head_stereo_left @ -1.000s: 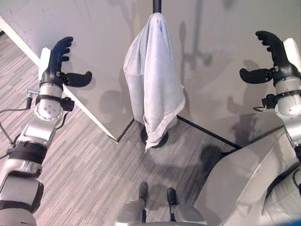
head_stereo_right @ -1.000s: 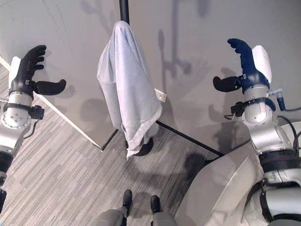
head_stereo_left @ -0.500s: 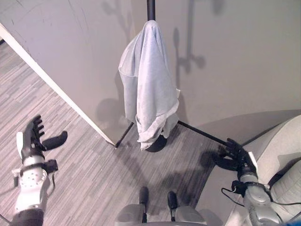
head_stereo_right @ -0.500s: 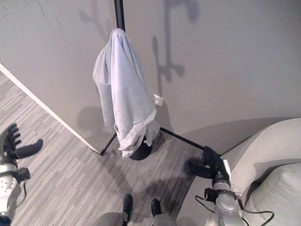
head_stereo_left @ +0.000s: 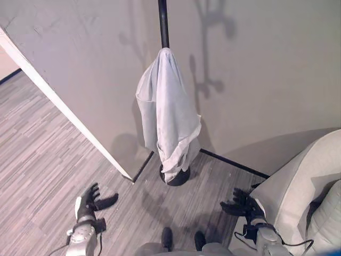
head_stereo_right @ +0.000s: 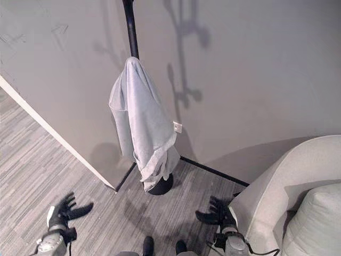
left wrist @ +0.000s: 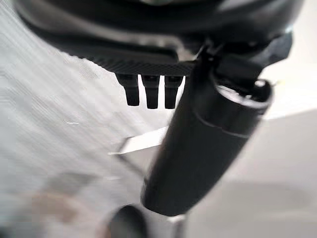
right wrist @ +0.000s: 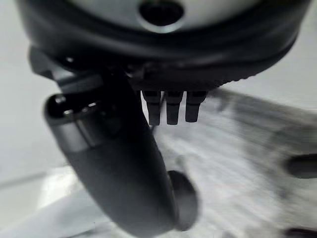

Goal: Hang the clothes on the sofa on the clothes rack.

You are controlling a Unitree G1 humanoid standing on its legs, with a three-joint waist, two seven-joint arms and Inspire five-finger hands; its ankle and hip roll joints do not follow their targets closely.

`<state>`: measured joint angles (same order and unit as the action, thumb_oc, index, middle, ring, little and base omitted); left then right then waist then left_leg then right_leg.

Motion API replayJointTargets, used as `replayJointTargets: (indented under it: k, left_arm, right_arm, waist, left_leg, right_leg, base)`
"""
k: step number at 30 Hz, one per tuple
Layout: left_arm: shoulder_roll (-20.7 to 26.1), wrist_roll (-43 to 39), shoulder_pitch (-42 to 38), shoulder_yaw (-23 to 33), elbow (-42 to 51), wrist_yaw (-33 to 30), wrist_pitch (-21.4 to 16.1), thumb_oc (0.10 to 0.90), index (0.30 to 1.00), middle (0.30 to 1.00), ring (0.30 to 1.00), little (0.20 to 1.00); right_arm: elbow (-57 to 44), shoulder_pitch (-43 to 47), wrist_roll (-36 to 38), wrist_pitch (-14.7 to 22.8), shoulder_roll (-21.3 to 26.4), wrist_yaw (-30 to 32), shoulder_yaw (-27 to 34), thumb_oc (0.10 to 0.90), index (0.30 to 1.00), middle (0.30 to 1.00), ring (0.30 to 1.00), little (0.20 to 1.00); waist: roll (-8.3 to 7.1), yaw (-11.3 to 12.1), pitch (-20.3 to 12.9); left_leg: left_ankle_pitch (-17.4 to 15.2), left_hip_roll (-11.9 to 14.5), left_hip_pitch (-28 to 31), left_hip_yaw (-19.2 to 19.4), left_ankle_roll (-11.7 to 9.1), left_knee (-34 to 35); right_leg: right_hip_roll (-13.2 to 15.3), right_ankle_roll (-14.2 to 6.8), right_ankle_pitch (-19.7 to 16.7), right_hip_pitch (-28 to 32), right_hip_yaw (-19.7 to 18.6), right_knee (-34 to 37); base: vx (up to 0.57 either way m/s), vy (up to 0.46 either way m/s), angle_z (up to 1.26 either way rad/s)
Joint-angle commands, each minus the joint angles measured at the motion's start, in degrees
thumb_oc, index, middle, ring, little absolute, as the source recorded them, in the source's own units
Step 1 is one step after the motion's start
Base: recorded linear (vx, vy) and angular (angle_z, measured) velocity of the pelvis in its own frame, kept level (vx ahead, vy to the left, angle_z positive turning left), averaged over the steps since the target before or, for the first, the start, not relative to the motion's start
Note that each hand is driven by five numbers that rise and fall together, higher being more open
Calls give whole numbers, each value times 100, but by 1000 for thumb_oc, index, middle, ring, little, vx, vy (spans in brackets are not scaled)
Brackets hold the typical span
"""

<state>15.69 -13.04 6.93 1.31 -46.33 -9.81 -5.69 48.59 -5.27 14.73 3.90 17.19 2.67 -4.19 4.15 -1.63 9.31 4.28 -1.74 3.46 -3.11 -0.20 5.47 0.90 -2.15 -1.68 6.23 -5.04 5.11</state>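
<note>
A pale grey garment (head_stereo_left: 168, 114) hangs draped over the black pole of the clothes rack (head_stereo_left: 162, 24), whose round base (head_stereo_left: 175, 176) stands on the floor by the wall corner. My left hand (head_stereo_left: 88, 200) is low at the lower left, fingers spread and holding nothing. My right hand (head_stereo_left: 242, 205) is low at the lower right, beside the sofa, also spread and holding nothing. Both hands are well below and apart from the garment. In the wrist views the thumb (left wrist: 198, 144) and the straight fingers (right wrist: 171, 106) stand out with nothing between them.
A light grey sofa (head_stereo_left: 306, 181) with a cushion (head_stereo_right: 314, 224) fills the lower right corner. A grey wall (head_stereo_left: 256, 80) stands behind the rack, and a partition edge (head_stereo_left: 64, 106) runs diagonally on the left. Grey striped carpet (head_stereo_left: 42, 154) covers the floor.
Both arms have dropped from raised beside the rack to about hip height. The camera view has shifted, showing more of the rack pole and the sofa. The garment stays on the rack.
</note>
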Motion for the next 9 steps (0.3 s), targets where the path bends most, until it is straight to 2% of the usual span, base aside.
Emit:
replayJointTargets:
  k: [1, 9]
  left_arm:
    - [108, 81, -218, 78, -487, 32, -263, 800, 900, 900, 900, 900]
    - [-220, -143, -454, -260, -1435, 281, -263, 800, 900, 900, 900, 900]
  right_arm:
    - [319, 118, 54, 199, -101, 26, -189, 800, 900, 900, 900, 900]
    - [1040, 275, 14, 125, -254, -164, -542, 800, 900, 900, 900, 900]
  waist:
    - [-349, 168, -187]
    - [-405, 214, -265]
  left_leg:
    - [-723, -282, 185, 269, 91, -47]
    - [-730, -274, 188, 195, 76, -47]
  right_leg:
    - [737, -606, -347, -227, 373, -11]
    - [749, -572, -281, -203, 449, -11]
  base:
    - [0, 0, 0]
    - [-1, -17, 5]
